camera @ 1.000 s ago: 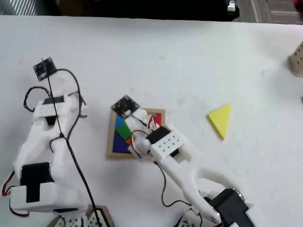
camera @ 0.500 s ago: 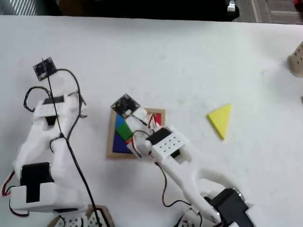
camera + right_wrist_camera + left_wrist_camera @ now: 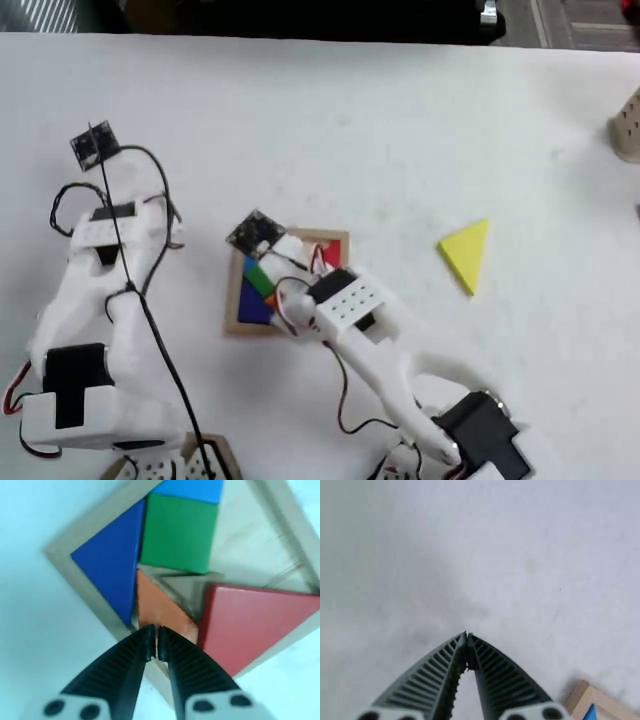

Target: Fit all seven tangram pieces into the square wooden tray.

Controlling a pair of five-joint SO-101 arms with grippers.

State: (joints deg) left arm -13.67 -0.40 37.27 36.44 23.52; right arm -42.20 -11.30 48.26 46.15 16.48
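Observation:
The square wooden tray holds a dark blue triangle, a green square, a light blue piece, a small orange triangle and a red triangle. Bare tray floor shows beside the green square. My right gripper is shut and empty, its tips over the orange triangle's end by the tray rim. In the high view the right arm covers much of the tray. A yellow triangle lies alone on the table to the right. My left gripper is shut over bare table near a tray corner.
The left arm stands folded left of the tray, cables hanging along it. A beige perforated object sits at the right edge. A wooden board shows at the near edge. The white table is open between tray and yellow triangle.
The right arm's wrist has shifted slightly left over the tray. The left arm and the yellow triangle have not moved.

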